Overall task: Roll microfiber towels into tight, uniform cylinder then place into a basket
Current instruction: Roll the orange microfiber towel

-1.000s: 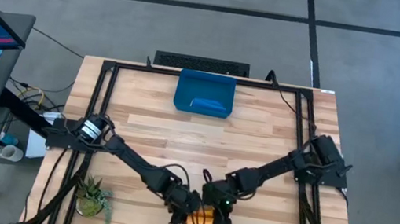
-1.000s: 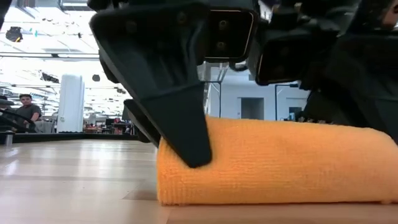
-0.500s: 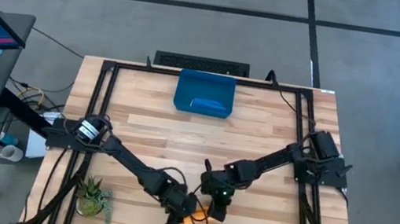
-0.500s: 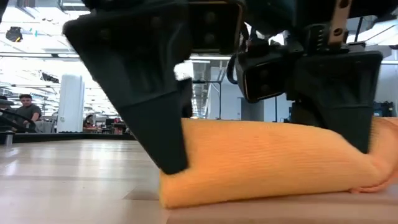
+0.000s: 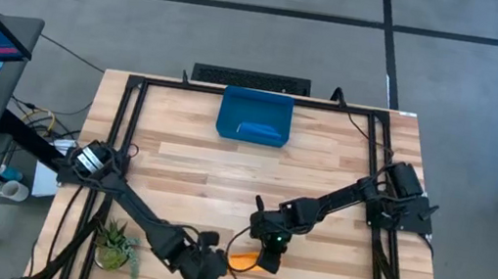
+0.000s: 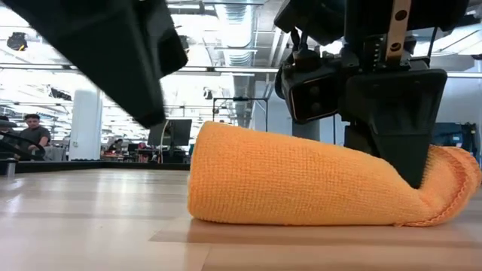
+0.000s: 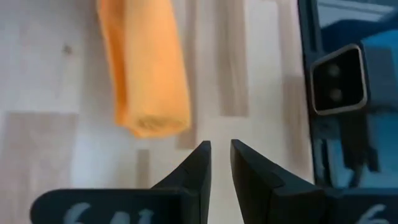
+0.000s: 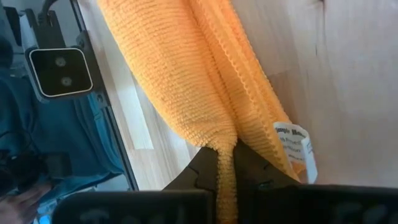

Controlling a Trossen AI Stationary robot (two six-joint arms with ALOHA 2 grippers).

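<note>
The orange towel [image 6: 316, 184] lies rolled on the table [image 5: 323, 170] near its front edge, between the two arms. The right gripper [image 8: 226, 163] pinches one end of the roll: in its wrist view the fingers are clenched on a fold of orange cloth, beside the white label [image 8: 297, 142]. In the low view that end bunches under the dark finger, and the layered hems fan out a little past it (the roll looks thicker at its free end, so it is not quite uniform).

The left gripper [image 7: 219, 163] is off the towel. Its wrist view shows the roll ahead of the fingertips and apart from them; the jaws stand nearly together with a thin gap and grasp nothing. In the high view the left arm sits close to the table's front edge, just beside the roll.

The basket [image 5: 254, 116] sits at the far side of the table, well apart from the towel, and a blue towel [image 5: 260, 132] already lies in it.

Judging by this, rolling is done and the carry to the basket is still to come. The next move calls for lifting the roll by one end without letting it unwind, so the pinch must hold every layer, then carrying it across the table and setting it beside the blue one.
</note>
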